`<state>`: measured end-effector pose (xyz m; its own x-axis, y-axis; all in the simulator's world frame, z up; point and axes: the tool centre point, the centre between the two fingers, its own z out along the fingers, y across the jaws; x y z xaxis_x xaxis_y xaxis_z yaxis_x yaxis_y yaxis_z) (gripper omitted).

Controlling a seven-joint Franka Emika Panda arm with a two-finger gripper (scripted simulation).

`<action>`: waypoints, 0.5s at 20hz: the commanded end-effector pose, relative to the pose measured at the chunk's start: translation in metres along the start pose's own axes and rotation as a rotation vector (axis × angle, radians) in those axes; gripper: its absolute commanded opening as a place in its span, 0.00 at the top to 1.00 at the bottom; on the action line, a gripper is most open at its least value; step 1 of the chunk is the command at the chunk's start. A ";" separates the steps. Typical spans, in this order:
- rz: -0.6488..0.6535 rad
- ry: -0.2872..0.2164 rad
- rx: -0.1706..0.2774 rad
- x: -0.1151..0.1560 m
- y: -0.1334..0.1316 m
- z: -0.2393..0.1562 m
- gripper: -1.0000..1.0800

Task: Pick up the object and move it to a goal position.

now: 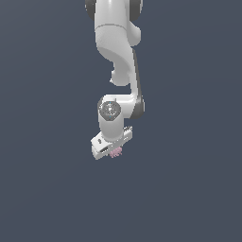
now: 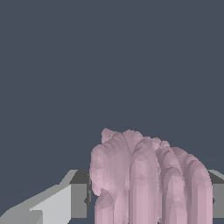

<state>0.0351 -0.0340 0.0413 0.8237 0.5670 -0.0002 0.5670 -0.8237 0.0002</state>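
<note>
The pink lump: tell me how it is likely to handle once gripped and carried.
The pink lump probably holds its shape: its ribbed bumps look solid. Those rounded ridges give uneven contact, so it may twist or slip between the fingers. It looks small beside the gripper, so likely light.

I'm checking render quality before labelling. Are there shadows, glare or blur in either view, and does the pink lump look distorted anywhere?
Exterior view: flat, even light, no cast shadows or glare on the plain grey-blue backdrop; the pink lump is tiny and coarse at the pincer. Wrist view: no blur, but the lump looms large, faceted and cropped by the frame edge.
</note>
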 end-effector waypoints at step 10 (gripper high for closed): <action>0.000 0.000 0.000 0.010 -0.013 -0.006 1.00</action>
<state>0.0352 -0.0249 0.0447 0.8245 0.5658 -0.0010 0.5658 -0.8245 -0.0001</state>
